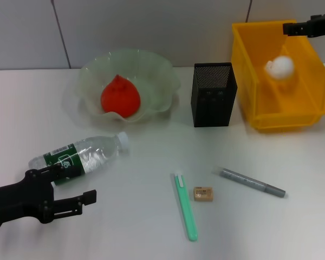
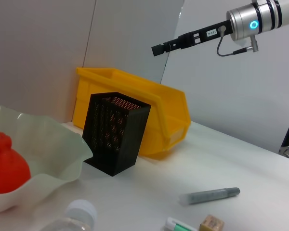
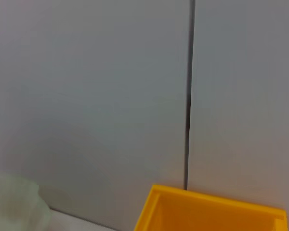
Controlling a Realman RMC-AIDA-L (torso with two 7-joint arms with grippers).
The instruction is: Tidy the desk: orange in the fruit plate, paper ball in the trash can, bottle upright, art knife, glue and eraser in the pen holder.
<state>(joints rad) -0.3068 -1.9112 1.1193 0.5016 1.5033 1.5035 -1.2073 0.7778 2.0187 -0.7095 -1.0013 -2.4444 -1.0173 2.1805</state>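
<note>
The black left gripper (image 1: 76,189) sits open, empty, beside the lying clear plastic bottle (image 1: 81,157). Red-orange orange (image 1: 120,97) plated, white paper ball (image 1: 280,67) binned beneath the right gripper (image 1: 288,27), whose opening I cannot tell. Next, seemingly: standing the bottle upright.

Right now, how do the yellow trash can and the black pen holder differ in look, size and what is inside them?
The trash can is a bright yellow bin with solid plastic walls; the pen holder is a black mesh cup. The trash can is much wider and longer than the pen holder. The trash can holds a white paper ball; nothing shows inside the pen holder. Both stand upright, side by side, at the back of the table.
</note>
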